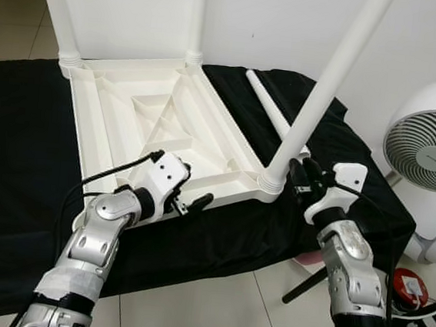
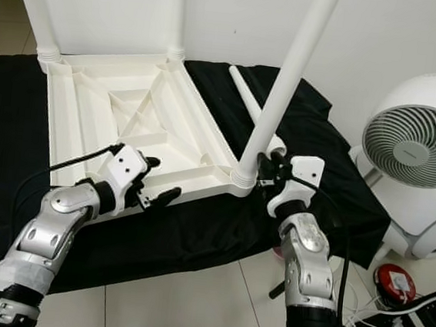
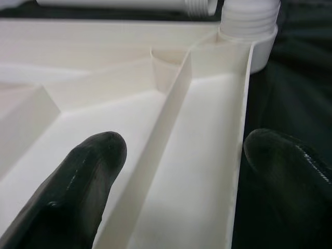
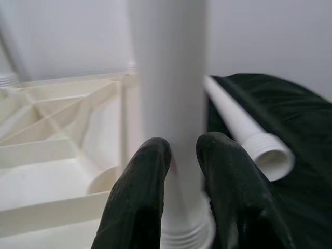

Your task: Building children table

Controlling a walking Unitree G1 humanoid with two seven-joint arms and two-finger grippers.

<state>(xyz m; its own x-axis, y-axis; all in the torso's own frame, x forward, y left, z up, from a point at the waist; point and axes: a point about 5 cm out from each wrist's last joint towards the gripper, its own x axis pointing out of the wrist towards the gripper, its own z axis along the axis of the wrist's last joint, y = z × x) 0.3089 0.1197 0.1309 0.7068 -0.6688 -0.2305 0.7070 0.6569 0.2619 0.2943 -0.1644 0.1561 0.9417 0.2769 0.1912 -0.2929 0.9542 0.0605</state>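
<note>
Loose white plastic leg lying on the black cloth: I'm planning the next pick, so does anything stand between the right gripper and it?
Partly. The upright white plastic leg already mounted at the tabletop's near corner stands right in front of the right gripper. The loose white plastic leg lies on the black cloth beside it; nothing else visible intervenes.

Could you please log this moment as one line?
left tool: open, straddling white plastic tabletop rim | right tool: at near-right screwed-in white leg
</note>
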